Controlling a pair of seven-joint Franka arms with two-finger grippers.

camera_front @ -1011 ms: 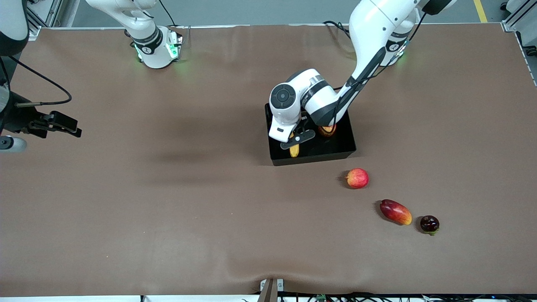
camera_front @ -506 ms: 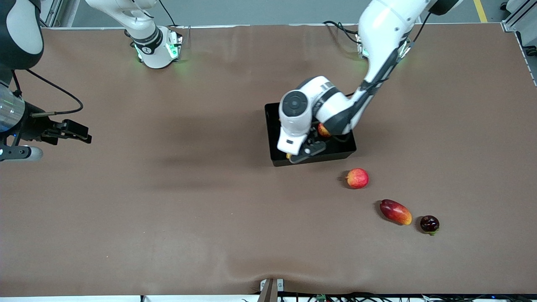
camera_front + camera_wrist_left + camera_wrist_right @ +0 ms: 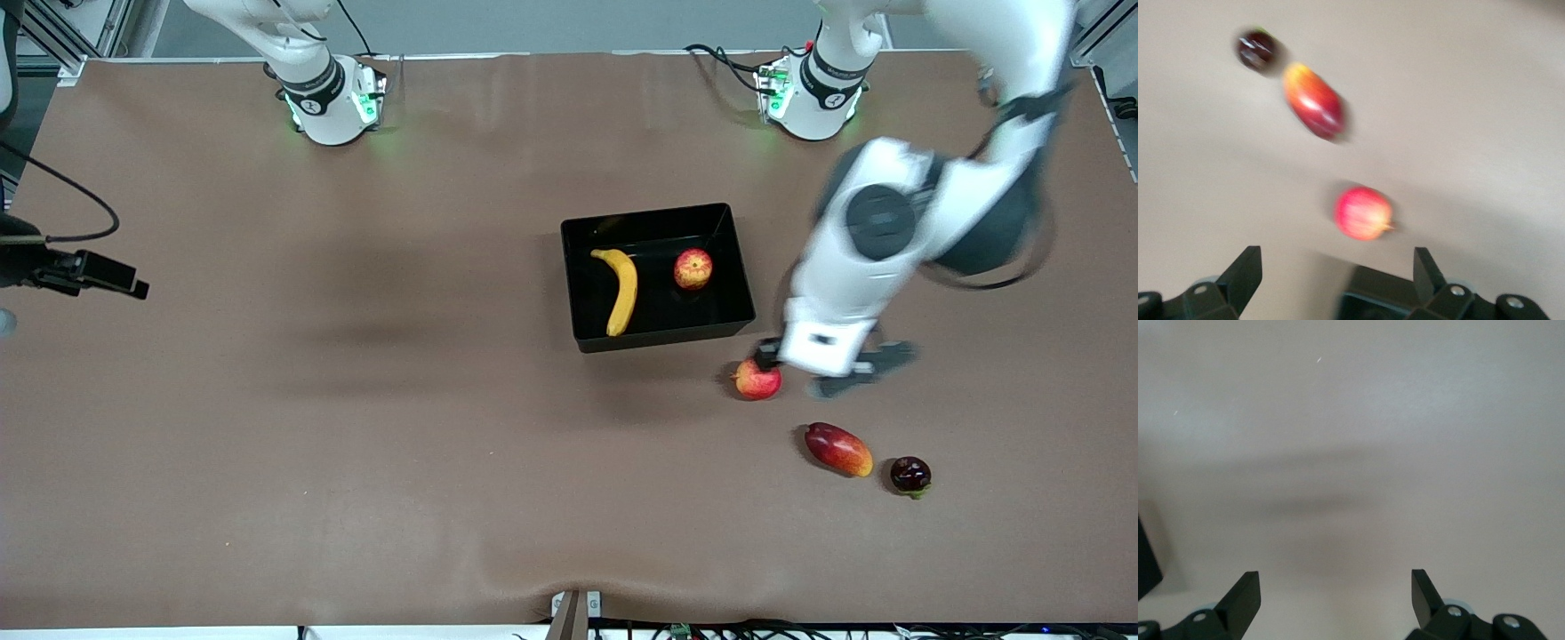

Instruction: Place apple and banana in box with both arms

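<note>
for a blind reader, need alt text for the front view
The banana and apple lie apart in the black box; the open left gripper hangs over the table beside it, the right gripper waits aside.

Pinkish fruit (image 3: 757,379), mango (image 3: 838,449), dark fruit (image 3: 910,474)

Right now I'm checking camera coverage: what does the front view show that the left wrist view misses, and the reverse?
Only the front view shows the curved yellow banana and the streaky red apple in the glossy black plastic box, plus the right gripper over bare table. Both views show the left gripper with its fingers spread open. Both show the pinkish-red round fruit, the elongated red-yellow mango and the small dark round fruit.
</note>
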